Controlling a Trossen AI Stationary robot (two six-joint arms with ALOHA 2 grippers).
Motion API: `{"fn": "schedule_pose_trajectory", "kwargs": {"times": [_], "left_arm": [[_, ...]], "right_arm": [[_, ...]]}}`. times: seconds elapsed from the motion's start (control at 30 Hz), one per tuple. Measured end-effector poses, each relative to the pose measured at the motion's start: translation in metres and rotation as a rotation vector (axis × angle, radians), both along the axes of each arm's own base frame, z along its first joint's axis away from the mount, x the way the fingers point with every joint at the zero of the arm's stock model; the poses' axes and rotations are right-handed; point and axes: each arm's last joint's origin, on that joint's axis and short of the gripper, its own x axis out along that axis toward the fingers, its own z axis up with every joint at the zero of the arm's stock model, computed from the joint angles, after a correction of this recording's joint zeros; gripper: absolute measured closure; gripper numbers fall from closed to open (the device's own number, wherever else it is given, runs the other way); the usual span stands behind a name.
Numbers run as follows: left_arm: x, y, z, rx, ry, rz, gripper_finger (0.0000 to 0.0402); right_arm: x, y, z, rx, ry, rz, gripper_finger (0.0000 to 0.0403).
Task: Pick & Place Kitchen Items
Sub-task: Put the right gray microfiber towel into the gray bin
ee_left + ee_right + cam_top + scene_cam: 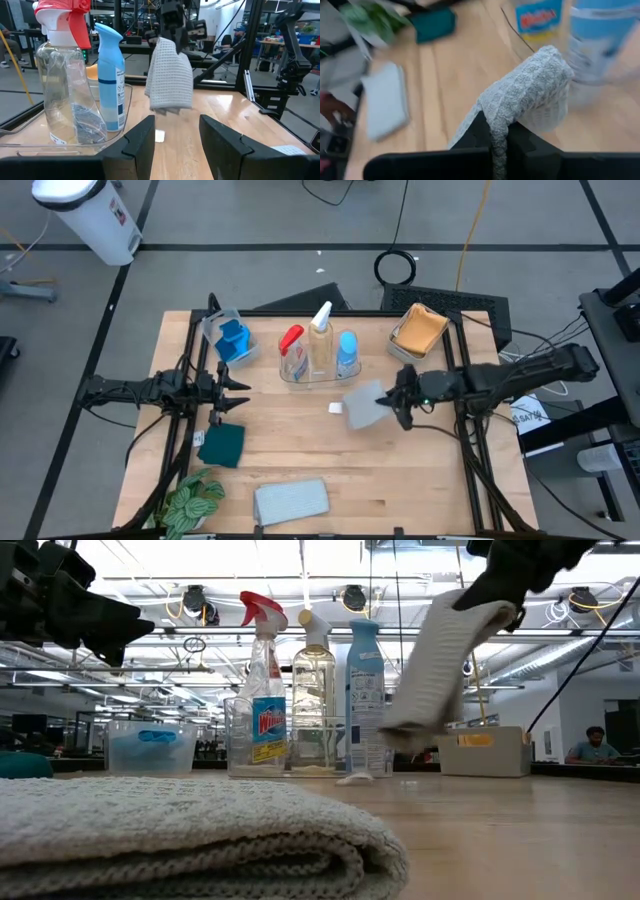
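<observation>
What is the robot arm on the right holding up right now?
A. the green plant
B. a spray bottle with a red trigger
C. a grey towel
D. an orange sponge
C: the right gripper is shut on a grey towel, which hangs off the table in the low view, while the red-trigger bottle stands in its clear tub.

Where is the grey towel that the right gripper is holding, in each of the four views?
High view: grey towel, right of centre, at the right gripper.
Low view: hanging at upper right.
Left wrist view: hanging at centre.
Right wrist view: draped over the gripper, centre.
Shared landmark: the blue-capped bottle, beside it.
</observation>
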Motion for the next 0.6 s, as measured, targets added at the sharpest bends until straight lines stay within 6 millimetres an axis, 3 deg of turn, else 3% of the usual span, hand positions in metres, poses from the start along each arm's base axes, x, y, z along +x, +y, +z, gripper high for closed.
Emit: {"fn": "schedule_pose_trajectory", "kwargs": {"times": [0.27,0.5,0.6], "left_arm": [[0.000,0.000,0.000,0.000,0.000,0.000,0.0243],[0.000,0.000,0.000,0.000,0.000,0.000,0.0243],[0.000,0.000,0.000,0.000,0.000,0.000,0.0243]], "right_arm": [[-0.005,-0.014,0.047,-0.099,0.340,-0.042,0.0401],[0.003,-0.030,0.044,-0.443,0.529,0.136,0.0400],[0.008,-0.040,0.040,-0.554,0.594,0.112,0.0400]]}}
